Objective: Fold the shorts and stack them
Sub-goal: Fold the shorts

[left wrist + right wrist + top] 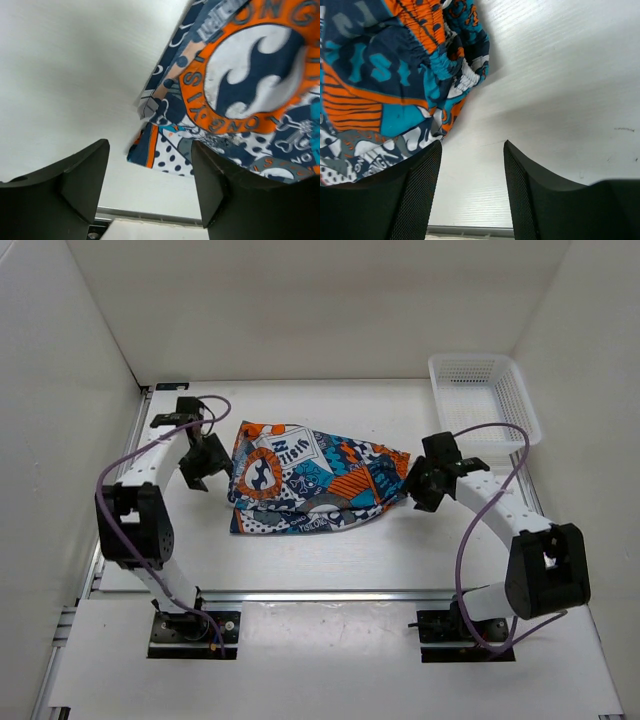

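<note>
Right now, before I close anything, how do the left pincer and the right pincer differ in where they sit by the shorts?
The left pincer sits at the left edge of the shorts, by a polka-dot corner. The right pincer sits at the right end, by the gathered waistband. The left pincer's gap frames that corner, while the right pincer's gap frames bare table. Both are open and empty.
</note>
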Robot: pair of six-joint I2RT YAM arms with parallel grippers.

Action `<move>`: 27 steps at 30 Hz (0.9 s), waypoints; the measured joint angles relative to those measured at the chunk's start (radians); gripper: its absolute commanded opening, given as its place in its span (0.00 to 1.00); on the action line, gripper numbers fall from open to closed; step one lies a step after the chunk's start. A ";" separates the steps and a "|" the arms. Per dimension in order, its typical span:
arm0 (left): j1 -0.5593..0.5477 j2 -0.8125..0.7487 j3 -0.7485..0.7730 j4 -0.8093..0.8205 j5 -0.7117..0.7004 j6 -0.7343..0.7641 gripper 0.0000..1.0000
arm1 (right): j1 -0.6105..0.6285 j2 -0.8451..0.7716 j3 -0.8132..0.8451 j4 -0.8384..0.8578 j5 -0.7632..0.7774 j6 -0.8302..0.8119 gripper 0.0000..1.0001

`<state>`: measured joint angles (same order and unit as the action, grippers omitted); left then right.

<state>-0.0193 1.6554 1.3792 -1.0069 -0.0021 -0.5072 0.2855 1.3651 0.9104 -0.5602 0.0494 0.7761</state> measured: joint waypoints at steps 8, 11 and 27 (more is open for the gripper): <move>-0.004 0.206 -0.056 0.069 0.066 0.014 0.54 | -0.020 0.171 0.119 -0.014 -0.024 -0.092 0.69; -0.008 0.229 -0.056 0.081 0.079 0.018 0.17 | -0.023 0.240 0.163 -0.012 -0.030 -0.117 0.56; -0.011 0.191 -0.070 0.101 0.088 0.029 0.10 | -0.024 0.345 0.224 -0.007 -0.032 -0.145 0.40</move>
<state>-0.0303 1.8465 1.3094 -0.9062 0.0856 -0.4782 0.2619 1.7100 1.1343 -0.5674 0.0170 0.6312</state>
